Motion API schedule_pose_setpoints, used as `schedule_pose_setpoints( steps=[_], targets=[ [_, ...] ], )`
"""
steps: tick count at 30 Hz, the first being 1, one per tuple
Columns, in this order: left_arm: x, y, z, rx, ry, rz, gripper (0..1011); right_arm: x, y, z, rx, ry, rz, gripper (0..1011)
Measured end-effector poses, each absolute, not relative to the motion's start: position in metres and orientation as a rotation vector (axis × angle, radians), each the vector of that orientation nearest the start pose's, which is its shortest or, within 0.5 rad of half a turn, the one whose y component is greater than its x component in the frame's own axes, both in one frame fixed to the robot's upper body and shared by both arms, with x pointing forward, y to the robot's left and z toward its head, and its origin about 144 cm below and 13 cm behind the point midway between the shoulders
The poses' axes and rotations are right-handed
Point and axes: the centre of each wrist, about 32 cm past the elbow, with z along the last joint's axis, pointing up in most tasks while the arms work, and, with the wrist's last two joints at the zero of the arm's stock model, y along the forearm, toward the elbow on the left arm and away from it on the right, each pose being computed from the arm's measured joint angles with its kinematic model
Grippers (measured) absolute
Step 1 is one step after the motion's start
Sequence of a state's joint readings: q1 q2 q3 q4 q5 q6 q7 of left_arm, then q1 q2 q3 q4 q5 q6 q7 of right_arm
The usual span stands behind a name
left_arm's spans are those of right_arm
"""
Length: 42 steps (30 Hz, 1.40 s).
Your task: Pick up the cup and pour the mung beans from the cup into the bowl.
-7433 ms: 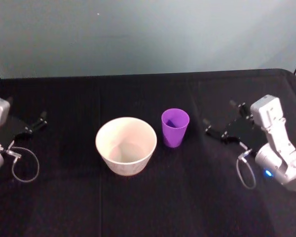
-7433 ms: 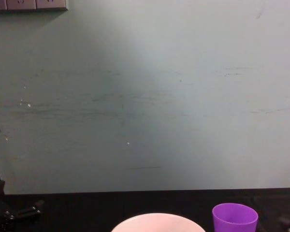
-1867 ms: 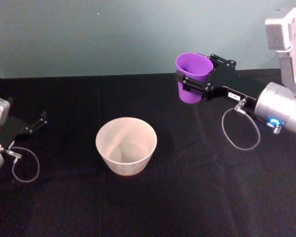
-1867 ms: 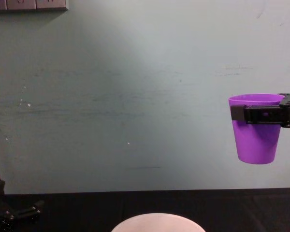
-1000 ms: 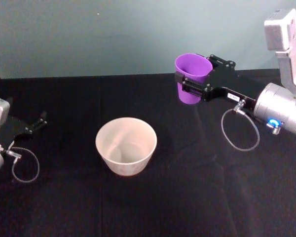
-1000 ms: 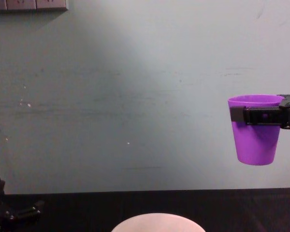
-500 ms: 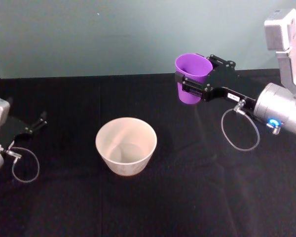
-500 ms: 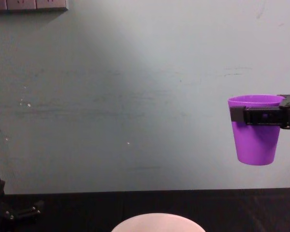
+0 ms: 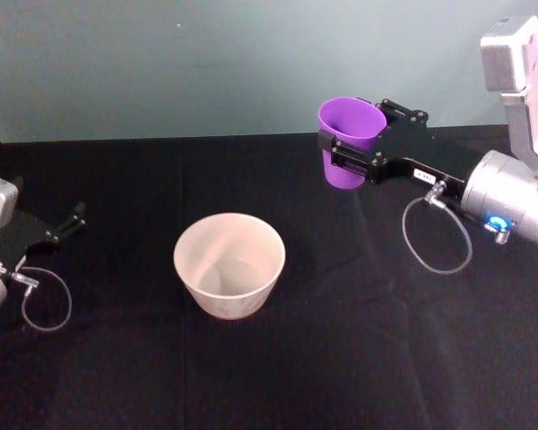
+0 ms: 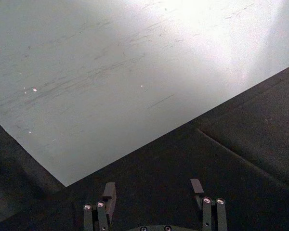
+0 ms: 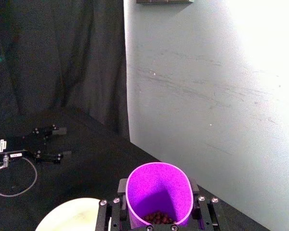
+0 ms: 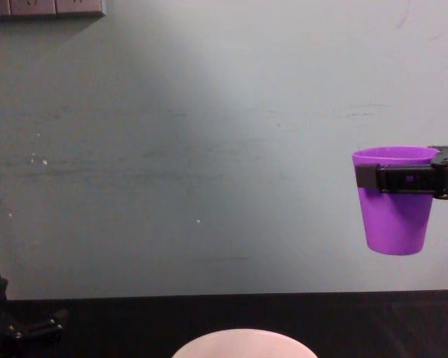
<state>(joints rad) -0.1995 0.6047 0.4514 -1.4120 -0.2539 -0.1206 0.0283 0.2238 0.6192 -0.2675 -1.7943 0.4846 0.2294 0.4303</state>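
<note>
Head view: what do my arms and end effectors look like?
Both arms are silver-grey with rounded housings, each trailing a thin looped cable. The right end effector and left end effector are black; the right carries a white label, and a blue light glows on its arm.

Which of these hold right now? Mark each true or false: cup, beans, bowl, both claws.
1. The right claw is shut on the cup, held in the air. True.
2. The cup is tipped over the bowl, pouring. False: it is upright, off to the bowl's right, not above it.
3. Beans lie in the cup's bottom. True.
4. The bowl holds beans. False: its inside looks bare in the head view.
5. The left claw grips the bowl. False: it is open, parked far left, apart from the bowl.
</note>
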Motion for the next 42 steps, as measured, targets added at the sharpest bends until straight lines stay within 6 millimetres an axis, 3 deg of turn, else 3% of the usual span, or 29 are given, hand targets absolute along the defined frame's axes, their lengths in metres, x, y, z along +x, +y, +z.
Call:
schedule_pose_setpoints(
  steps=[42],
  targets=[
    [0.4886,0.3097,1.1398,0.304,-0.285,1.248,1000,0.4872,-0.2907,1.2787,-0.129,-0.136,-0.826,722]
  ],
)
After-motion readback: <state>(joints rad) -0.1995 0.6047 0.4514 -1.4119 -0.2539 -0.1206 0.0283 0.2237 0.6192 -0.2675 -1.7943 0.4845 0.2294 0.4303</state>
